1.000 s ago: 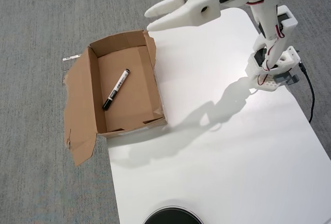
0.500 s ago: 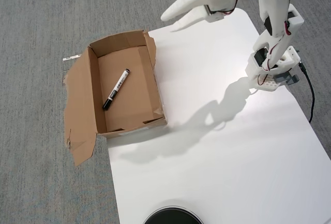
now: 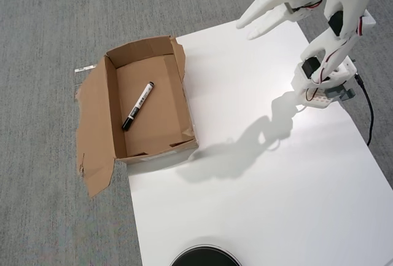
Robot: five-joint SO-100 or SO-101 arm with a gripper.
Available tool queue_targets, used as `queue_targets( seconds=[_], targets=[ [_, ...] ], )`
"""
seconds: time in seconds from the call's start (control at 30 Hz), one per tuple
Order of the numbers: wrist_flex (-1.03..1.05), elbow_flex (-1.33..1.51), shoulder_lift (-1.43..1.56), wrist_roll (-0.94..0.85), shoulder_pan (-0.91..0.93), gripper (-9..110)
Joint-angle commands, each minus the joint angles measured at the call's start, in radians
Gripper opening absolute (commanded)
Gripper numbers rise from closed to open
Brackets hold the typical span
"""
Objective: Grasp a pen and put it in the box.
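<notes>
In the overhead view, the marker pen [image 3: 138,105] lies flat on the floor of the brown cardboard box [image 3: 182,82], slanting from its black cap at lower left to its small dark end at upper right, clear of the walls. The box sits on a corner of the white surface [image 3: 264,204], with a ragged flap spread out to its left. The white arm's hand [image 3: 253,25] is raised at the upper right, well apart from the box, its two fingers spread and holding nothing. Judging by this, the placing step looks finished and the arm is still moving. No further grasp seems called for; at most the arm needs to settle over its base [image 3: 322,88].
</notes>
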Motion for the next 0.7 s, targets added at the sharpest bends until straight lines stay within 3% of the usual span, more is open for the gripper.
queue_targets(
  seconds=[0.0, 0.23, 0.67],
  targets=[
    [0.087, 0.05, 0.046, 0.01, 0.01, 21],
    [0.086, 0.219, 0.158, 0.007, 0.012, 21],
    [0.084, 0.814, 0.577, 0.01, 0.01, 21]
  ],
)
